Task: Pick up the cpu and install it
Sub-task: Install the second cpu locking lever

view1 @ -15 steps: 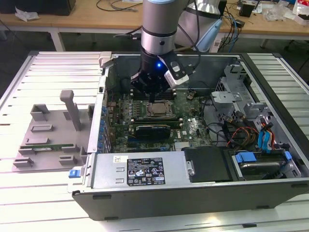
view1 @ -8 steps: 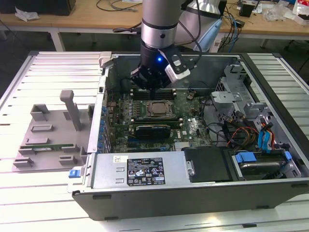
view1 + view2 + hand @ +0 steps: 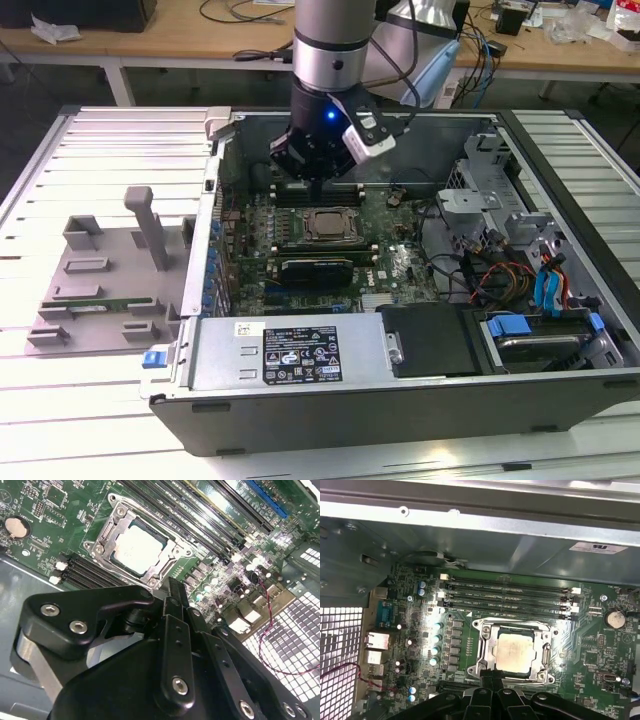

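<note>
The cpu [image 3: 328,224] lies flat in the silver socket frame [image 3: 300,238] on the motherboard, inside the open computer case [image 3: 400,410]. Its dull silver top faces up in both wrist views [image 3: 139,547] [image 3: 516,652]. My gripper [image 3: 318,186] hangs some way above the board over the middle of the socket. Its black fingers meet at the tips [image 3: 172,587] [image 3: 492,679] and hold nothing. The tips hover above the chip.
Empty memory slots [image 3: 505,597] run alongside the socket. A grey fixture [image 3: 100,270] holding a green memory stick [image 3: 100,297] lies at the exterior view's left. A power supply [image 3: 290,352], drive bays [image 3: 540,340] and loose cables [image 3: 500,275] crowd the case.
</note>
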Tool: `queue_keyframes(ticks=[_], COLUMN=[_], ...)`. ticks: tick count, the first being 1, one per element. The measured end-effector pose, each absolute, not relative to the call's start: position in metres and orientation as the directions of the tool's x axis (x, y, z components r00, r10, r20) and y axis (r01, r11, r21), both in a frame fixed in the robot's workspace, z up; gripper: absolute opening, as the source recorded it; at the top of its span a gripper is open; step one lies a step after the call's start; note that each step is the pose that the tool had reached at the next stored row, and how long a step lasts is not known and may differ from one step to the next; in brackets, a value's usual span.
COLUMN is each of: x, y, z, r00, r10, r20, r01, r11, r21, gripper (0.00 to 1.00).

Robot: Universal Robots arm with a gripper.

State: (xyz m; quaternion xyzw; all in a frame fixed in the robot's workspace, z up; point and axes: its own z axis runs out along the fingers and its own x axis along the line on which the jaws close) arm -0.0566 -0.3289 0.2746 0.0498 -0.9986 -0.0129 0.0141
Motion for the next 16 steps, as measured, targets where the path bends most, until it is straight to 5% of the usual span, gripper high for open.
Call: queue_keyframes(ticks=[16], x=[-0.057], y=[-0.329], z=[0.289], r00=[-0.995], r10=[-0.1], r20=[0.027], r01=[-0.099], r11=[0.995], r21=[0.026], gripper=[0.11])
